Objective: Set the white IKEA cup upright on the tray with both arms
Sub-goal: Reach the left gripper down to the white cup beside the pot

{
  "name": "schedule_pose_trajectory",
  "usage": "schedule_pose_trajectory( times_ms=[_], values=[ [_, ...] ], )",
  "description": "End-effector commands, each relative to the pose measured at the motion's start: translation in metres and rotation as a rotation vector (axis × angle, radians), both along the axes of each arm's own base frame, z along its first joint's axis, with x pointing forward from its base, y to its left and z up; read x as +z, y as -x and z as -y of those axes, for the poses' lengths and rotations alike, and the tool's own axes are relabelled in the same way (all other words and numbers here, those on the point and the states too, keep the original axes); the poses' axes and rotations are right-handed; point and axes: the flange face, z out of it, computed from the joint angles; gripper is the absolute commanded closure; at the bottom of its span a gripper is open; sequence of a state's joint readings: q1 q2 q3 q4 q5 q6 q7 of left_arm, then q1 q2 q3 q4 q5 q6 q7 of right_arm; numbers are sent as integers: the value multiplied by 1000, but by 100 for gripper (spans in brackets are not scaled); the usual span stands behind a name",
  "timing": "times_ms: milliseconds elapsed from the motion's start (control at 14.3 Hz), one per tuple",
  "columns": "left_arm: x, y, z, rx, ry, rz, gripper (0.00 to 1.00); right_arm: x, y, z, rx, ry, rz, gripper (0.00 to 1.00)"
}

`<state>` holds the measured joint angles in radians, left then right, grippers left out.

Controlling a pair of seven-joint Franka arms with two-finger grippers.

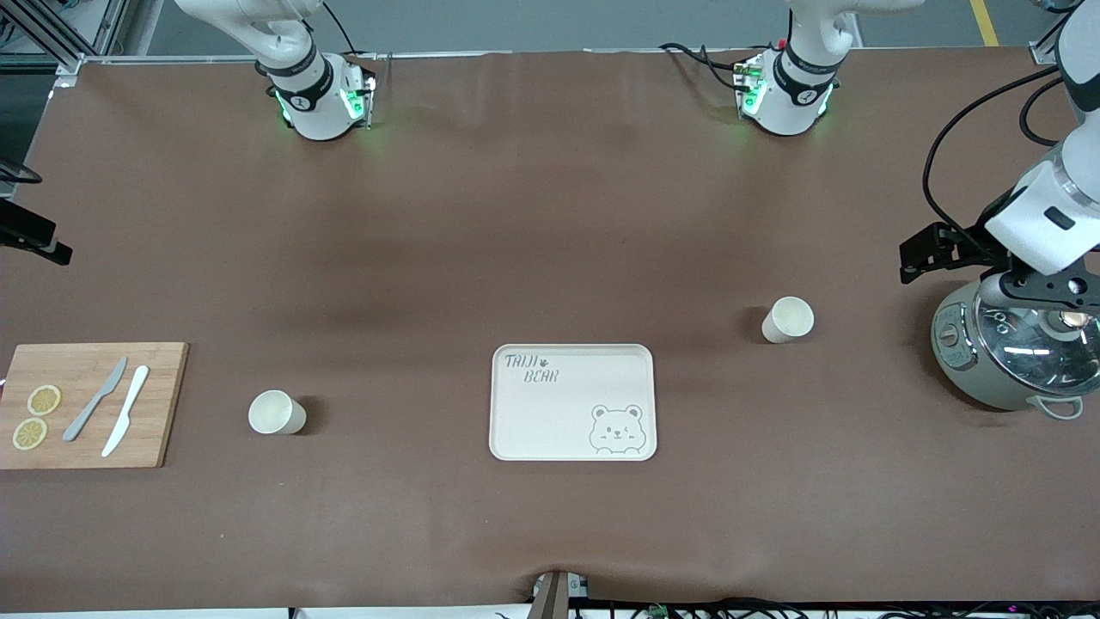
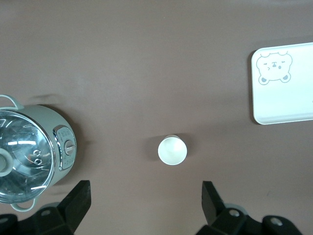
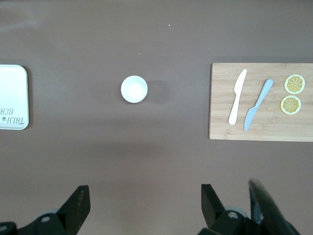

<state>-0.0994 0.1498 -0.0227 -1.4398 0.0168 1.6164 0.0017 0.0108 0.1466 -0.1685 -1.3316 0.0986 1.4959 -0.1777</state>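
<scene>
A cream tray [image 1: 572, 402] printed with grey lettering and a bear face lies on the brown bench [image 1: 550, 215], with nothing on it. One white cup [image 1: 787, 319] stands upright toward the left arm's end, near a glass-lidded cooker [image 1: 1010, 357]. A second white cup [image 1: 277, 413] stands between the tray and a wooden cutting board [image 1: 90, 404] carrying two knives [image 1: 112, 404] and lemon slices [image 1: 36, 416]. The left claw [image 2: 144, 200] hangs wide open and empty above its cup; the right claw [image 3: 142, 203] hangs likewise.
</scene>
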Motion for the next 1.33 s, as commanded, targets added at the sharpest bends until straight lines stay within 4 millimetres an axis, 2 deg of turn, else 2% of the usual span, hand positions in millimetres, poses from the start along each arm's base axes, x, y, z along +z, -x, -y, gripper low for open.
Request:
schedule_pose_trajectory(
  times_ms=[0,349,419,488,628,698,977,1256],
  values=[
    [5,-3,-5,-30,-26,20,0,-3,0,3,3,-4,26,0],
    [2,-3,-3,-41,-23,22,0,-10,12,6,-9,-7,101,0],
    [-6,-4,-7,-49,-23,11,0,-12,13,6,-9,-4,109,0],
    [-14,-6,-21,-57,-17,8,0,-12,13,7,-9,5,115,0],
    [-34,-3,-43,-94,8,-4,0,-13,12,9,-10,18,115,0],
    [-45,-2,-44,-91,28,-4,0,-12,13,9,-9,21,116,0],
    [-108,5,-33,-104,30,35,0,-10,11,8,-5,48,127,0],
    [-153,1,-28,-101,32,43,0,-9,11,9,-5,48,124,0]
  ],
)
